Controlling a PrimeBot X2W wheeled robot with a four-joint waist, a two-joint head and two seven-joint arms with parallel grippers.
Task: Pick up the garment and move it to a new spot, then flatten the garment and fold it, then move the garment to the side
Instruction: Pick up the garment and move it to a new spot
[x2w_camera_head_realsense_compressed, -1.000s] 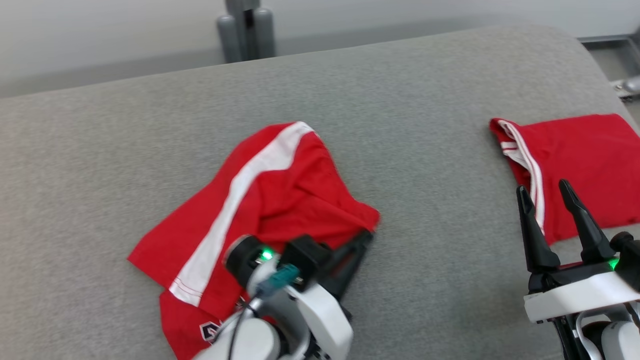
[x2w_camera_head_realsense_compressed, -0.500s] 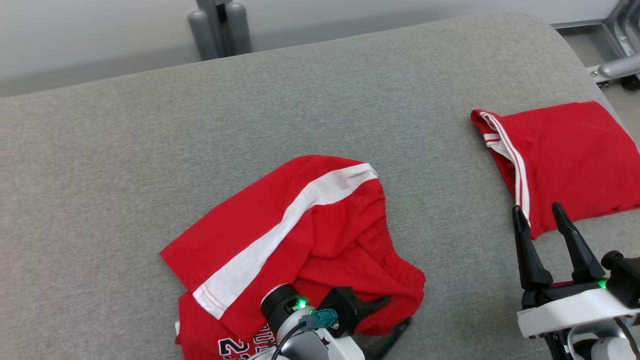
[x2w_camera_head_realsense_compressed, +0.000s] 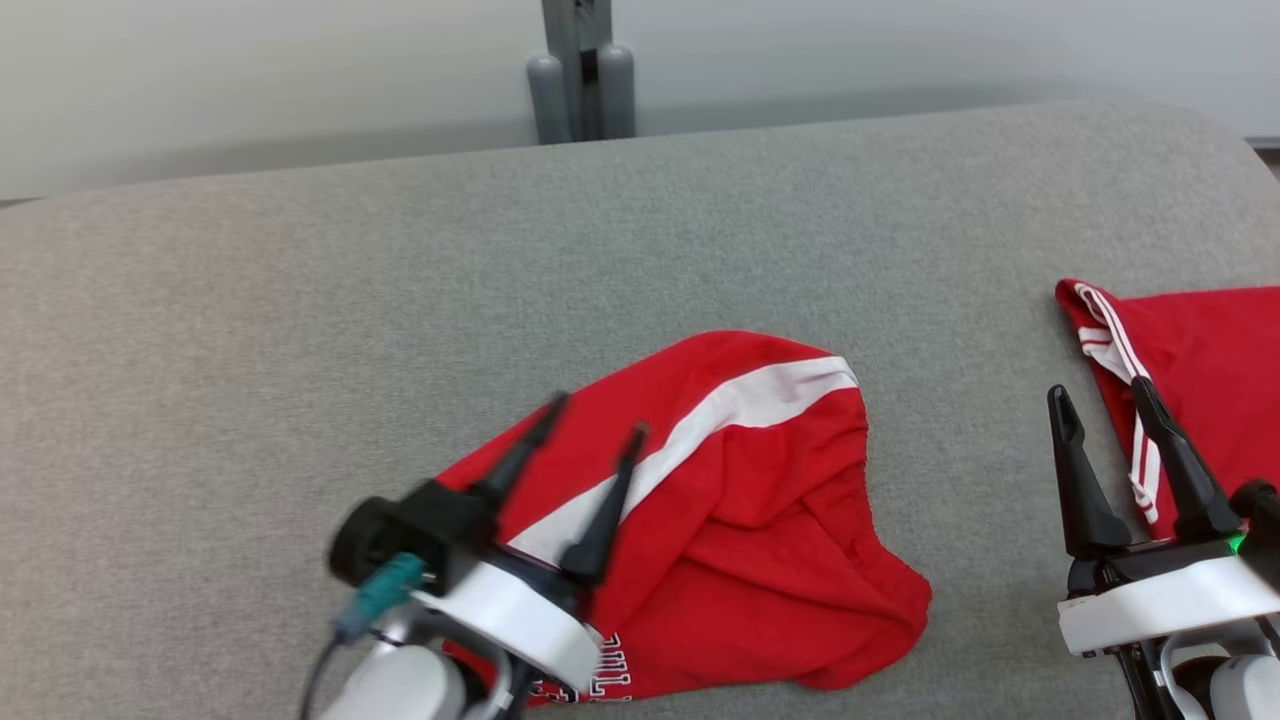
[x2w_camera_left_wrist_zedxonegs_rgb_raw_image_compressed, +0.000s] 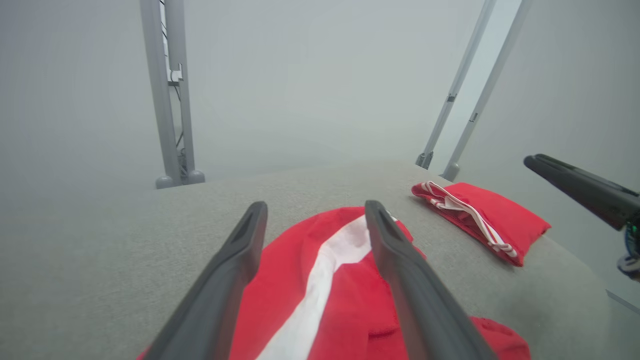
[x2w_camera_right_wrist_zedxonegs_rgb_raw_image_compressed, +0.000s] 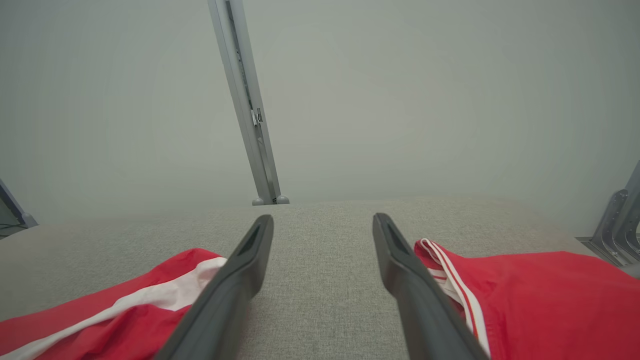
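Note:
The garment (x2w_camera_head_realsense_compressed: 740, 520) is a crumpled red piece with a broad white stripe, lying in a heap on the grey padded surface (x2w_camera_head_realsense_compressed: 400, 280); it also shows in the left wrist view (x2w_camera_left_wrist_zedxonegs_rgb_raw_image_compressed: 340, 280) and at the lower left of the right wrist view (x2w_camera_right_wrist_zedxonegs_rgb_raw_image_compressed: 100, 310). My left gripper (x2w_camera_head_realsense_compressed: 595, 428) hangs open just above the garment's left part, nothing between its fingers (x2w_camera_left_wrist_zedxonegs_rgb_raw_image_compressed: 400, 270). My right gripper (x2w_camera_head_realsense_compressed: 1100, 395) stands open at the lower right, over bare surface between the garment and a folded red piece, holding nothing.
A second red garment (x2w_camera_head_realsense_compressed: 1190, 370), folded flat with thin white stripes, lies at the right edge of the surface (x2w_camera_left_wrist_zedxonegs_rgb_raw_image_compressed: 480, 220) (x2w_camera_right_wrist_zedxonegs_rgb_raw_image_compressed: 540, 295). A grey metal post (x2w_camera_head_realsense_compressed: 580, 70) stands behind the far edge. The surface rounds off at the far right.
My left gripper has let go of the garment, opened and lifted off it, now pointing up the view. The garment lies dropped in a heap. The head camera has shifted.

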